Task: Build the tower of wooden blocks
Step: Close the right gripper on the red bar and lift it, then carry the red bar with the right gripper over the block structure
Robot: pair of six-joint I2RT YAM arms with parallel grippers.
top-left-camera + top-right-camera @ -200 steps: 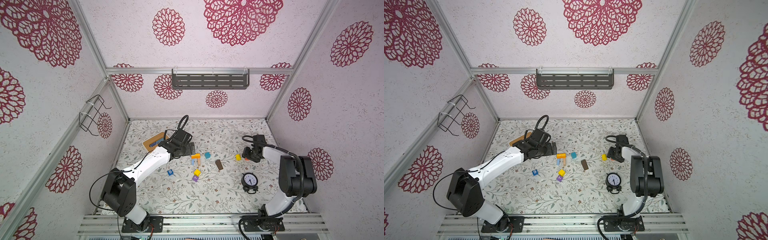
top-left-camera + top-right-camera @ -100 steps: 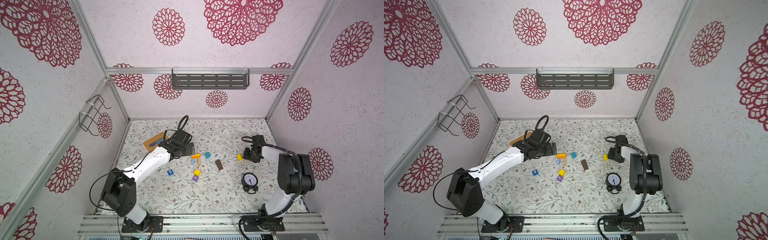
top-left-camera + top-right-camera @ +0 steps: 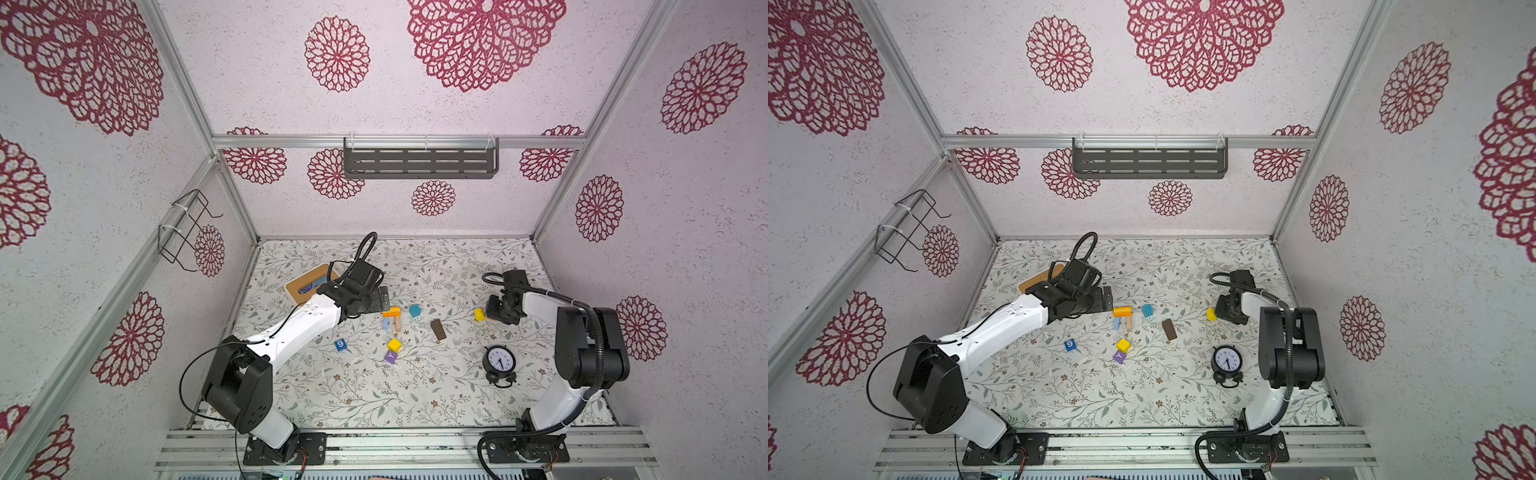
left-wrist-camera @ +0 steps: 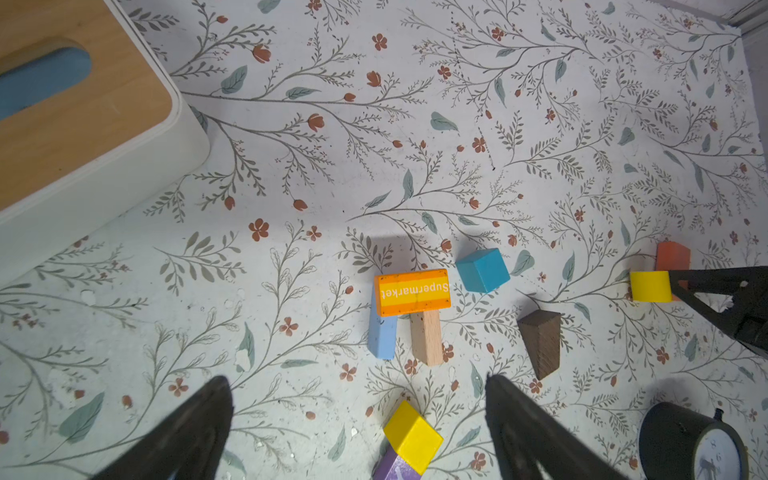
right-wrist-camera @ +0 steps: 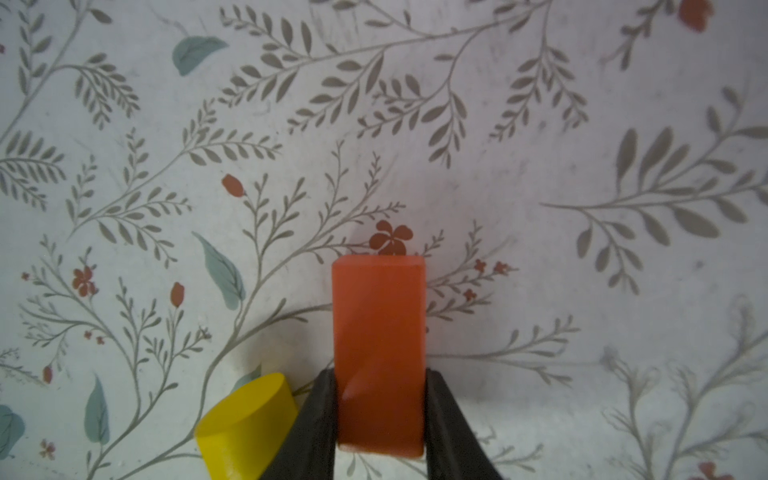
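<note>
The floral table (image 3: 374, 399) carries a white box (image 3: 305, 280) far left, a black alarm clock (image 3: 498, 361) near right, and loose wood blocks (image 3: 394, 345) between, including a dark brown bar (image 3: 438, 329).

Orange bar (image 3: 391, 312) is lying across light blue bar (image 3: 385, 323) and tan bar (image 3: 398, 324). Toward its three o'clock, teal cube (image 3: 414, 310) and yellow cylinder (image 3: 479, 314) are resting, with red-orange bar (image 5: 379, 353) being pinched just beyond.

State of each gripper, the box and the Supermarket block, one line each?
right gripper: shut on orange-red block.
left gripper: open, empty.
Supermarket block: resting across light blue bar and tan bar.
white box: wooden lid on.
yellow cylinder: not gripped, beside the right gripper.
</note>
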